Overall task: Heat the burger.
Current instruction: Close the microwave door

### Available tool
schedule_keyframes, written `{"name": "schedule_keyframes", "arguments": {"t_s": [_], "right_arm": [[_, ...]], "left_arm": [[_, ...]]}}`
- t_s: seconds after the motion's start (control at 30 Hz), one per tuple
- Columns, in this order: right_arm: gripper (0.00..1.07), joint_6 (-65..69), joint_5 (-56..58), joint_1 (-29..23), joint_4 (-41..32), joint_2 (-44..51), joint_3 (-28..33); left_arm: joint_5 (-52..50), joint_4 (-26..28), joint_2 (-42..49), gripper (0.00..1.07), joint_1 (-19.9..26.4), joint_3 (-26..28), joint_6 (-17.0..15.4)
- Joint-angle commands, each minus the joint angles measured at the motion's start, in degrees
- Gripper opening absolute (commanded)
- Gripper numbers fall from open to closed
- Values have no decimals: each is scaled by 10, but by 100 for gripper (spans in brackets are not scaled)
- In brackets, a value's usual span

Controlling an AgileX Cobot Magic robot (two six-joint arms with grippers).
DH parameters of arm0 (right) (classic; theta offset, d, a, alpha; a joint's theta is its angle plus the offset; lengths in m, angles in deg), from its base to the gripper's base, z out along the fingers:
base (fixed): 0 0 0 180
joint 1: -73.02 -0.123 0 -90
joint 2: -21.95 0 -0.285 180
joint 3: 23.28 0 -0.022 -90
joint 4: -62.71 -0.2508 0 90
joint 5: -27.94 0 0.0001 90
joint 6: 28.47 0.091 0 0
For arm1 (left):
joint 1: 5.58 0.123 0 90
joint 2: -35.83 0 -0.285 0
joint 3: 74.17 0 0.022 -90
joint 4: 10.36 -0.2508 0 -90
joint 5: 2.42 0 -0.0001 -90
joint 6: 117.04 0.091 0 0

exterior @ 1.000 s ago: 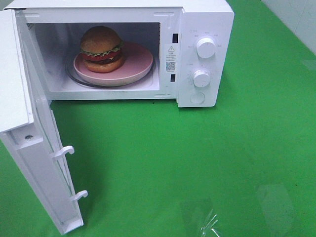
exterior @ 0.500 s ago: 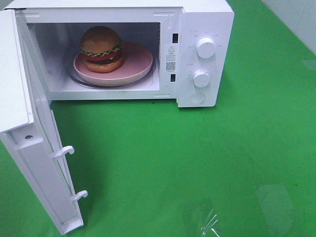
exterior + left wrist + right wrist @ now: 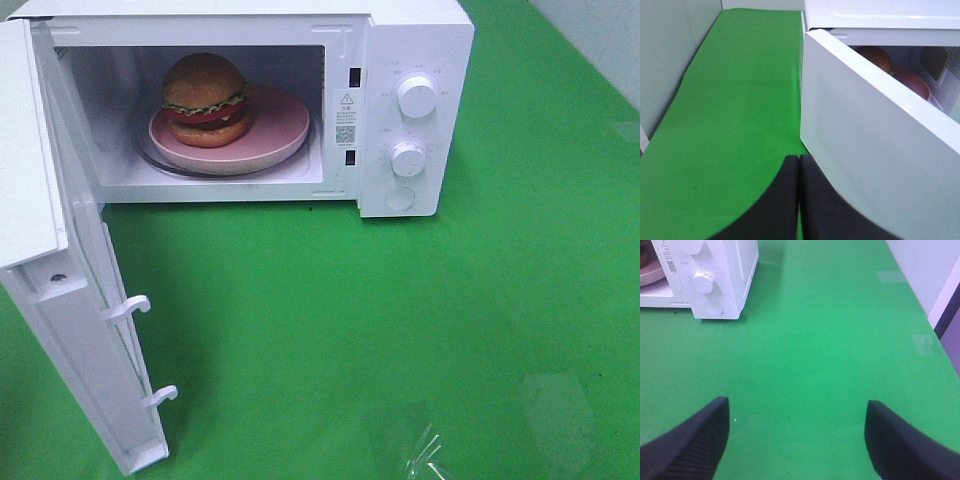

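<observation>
We see a green tabletop (image 3: 420, 330) filling the high view, with a white microwave (image 3: 440, 40) standing at its 12 o'clock edge. The microwave's door (image 3: 40, 200) is swung wide open and reaches toward 8 o'clock, with two latch hooks (image 3: 128, 307) on its free edge. Inside the cavity a pink plate (image 3: 285, 125) rests on the glass turntable (image 3: 160, 162). The burger (image 3: 205, 98) sits upright on that plate, toward its 9 o'clock side, with bare pink left at 3 o'clock. At 3 o'clock of the cavity is the control panel, where an upper knob (image 3: 417, 97) stands at 12 o'clock of a lower knob (image 3: 408, 159) and a round button (image 3: 400, 199) sits at 6 o'clock of both.

Neither arm shows in the high view. In its wrist view, the left gripper (image 3: 799, 160) has its dark fingers pressed together with nothing between them, near the door's outer face (image 3: 865, 150). The right gripper (image 3: 797, 402) is spread wide above bare green and pinches nothing, well apart from the microwave.
</observation>
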Motion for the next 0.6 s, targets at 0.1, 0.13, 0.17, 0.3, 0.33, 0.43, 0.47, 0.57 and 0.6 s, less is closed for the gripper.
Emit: {"name": "schedule_keyframes", "arguments": {"t_s": [0.1,0.13,0.17,0.3,0.33,0.43,0.47,0.57,0.6], "right_arm": [[71,-1,-3,3,2,15,1],[71,-1,-3,3,2,15,1],[71,-1,-3,3,2,15,1],[71,-1,-3,3,2,15,1],[71,-1,-3,3,2,15,1],[71,-1,-3,3,2,15,1],[71,-1,-3,3,2,15,1],[71,-1,-3,3,2,15,1],[71,-1,-3,3,2,15,1]], "left_arm": [[-164,-1,-13,0,0,-70,-3],[-221,1,-15,0,0,-98,-3],[-221,1,-15,0,0,-98,-3],[-334,7,-28,0,0,-155,-3],[-364,7,-32,0,0,-170,-3],[-453,7,-58,0,0,-213,-6],[-467,8,-68,0,0,-220,-8],[-480,8,-92,0,0,-225,-8],[-482,8,-120,0,0,-225,-8]]}}
